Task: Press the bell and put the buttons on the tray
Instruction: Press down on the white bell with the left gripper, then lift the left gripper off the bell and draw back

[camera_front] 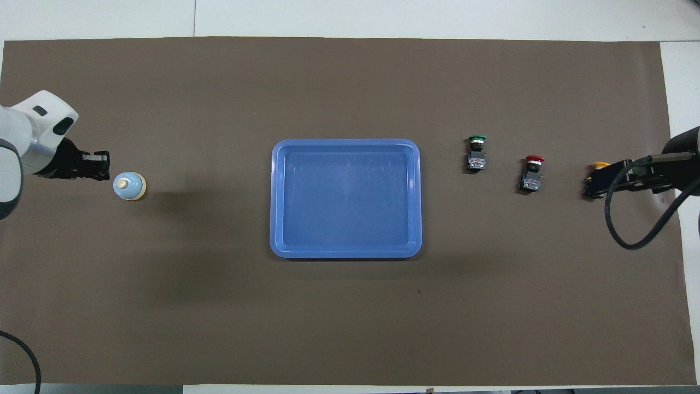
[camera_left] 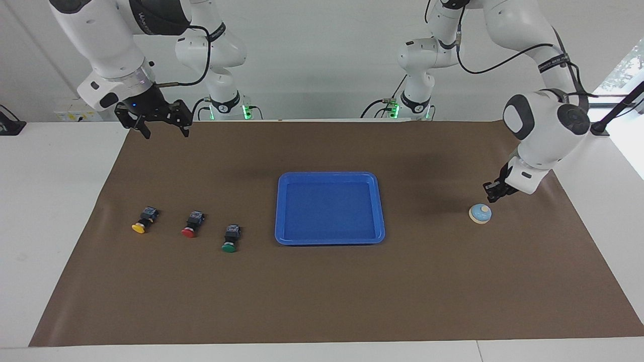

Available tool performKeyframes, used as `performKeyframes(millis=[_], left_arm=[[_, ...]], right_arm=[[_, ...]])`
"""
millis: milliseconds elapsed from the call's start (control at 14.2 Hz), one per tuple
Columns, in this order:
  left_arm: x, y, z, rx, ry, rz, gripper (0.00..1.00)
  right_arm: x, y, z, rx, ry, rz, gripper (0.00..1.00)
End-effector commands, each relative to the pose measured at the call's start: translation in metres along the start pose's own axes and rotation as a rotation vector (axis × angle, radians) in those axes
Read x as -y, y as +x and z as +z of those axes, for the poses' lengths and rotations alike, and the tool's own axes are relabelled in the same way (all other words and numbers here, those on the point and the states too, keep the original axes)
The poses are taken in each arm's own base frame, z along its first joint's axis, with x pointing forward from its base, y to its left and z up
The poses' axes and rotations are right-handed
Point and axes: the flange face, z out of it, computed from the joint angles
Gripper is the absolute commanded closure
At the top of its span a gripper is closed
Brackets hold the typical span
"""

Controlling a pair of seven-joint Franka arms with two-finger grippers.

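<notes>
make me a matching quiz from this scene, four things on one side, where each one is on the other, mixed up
Things:
1. bell
2. tray
3. yellow button
4. green button

Places:
A. the button beside the tray
B. just under the left claw
C. mid-table
D. the button nearest the right arm's end, in line with the red button

Pairs: 1-B, 2-C, 3-D, 4-A

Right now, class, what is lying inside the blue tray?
Nothing: the tray shows only its bare blue floor in both views. The yellow button, red button and green button lie on the brown mat beside it. Nothing covers its inside.
</notes>
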Motion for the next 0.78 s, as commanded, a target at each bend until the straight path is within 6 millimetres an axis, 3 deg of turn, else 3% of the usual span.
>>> performKeyframes(millis=[0, 141, 282, 706], left_arm=[[-0.011, -0.02, -0.057, -0.01, 0.005, 0.024, 0.0], [-0.011, -0.039, -0.091, -0.041, -0.001, 0.022, 0.0], [-0.012, -0.056, -0.109, -0.01, -0.001, 0.027, 0.0], [-0.013, -0.077, -0.124, 0.092, 0.001, 0.028, 0.0]], right_arm=[[-0.003, -0.006, -0.002, 0.0, 0.008, -0.001, 0.0], [-0.003, -0.006, -0.002, 0.0, 0.008, -0.001, 0.0], [-0.002, -0.006, -0.001, 0.002, 0.008, -0.002, 0.0], [-0.002, -0.006, -0.001, 0.002, 0.008, -0.002, 0.0]])
